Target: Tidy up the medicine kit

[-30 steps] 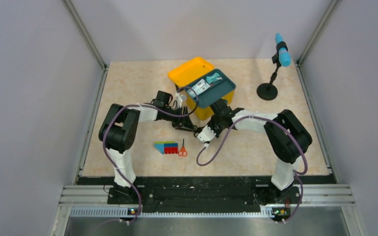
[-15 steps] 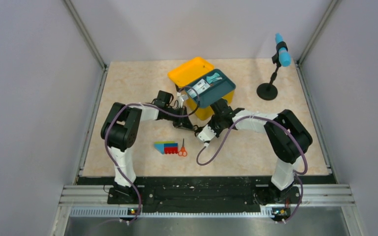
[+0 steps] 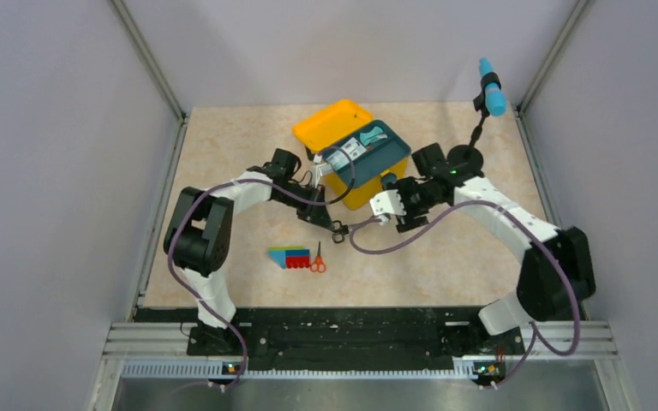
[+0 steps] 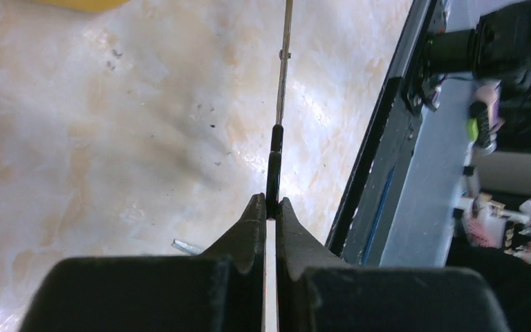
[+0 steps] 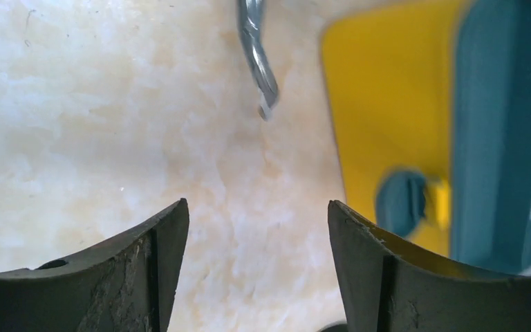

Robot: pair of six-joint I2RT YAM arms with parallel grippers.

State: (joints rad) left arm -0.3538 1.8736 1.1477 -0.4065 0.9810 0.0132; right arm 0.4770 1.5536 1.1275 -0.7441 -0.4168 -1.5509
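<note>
Top external: block by orange scissors, mic R of medicine kit.

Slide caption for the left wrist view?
Left fingers shut on a thin, black-handled metal tool, seen edge-on over the marbled table.

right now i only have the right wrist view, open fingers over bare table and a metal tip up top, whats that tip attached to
Observer: Probably the thin black-handled tool that the left gripper is shut on, left of the right gripper in the top view.
Operator: and on my right, i just see yellow and teal
Observer: That is the medicine kit, lid open, with a teal tray of small items sitting across the box.
Operator: anything else loose out there
Observer: Orange-handled scissors and a multicoloured block lie side by side, nearer the front.
</note>
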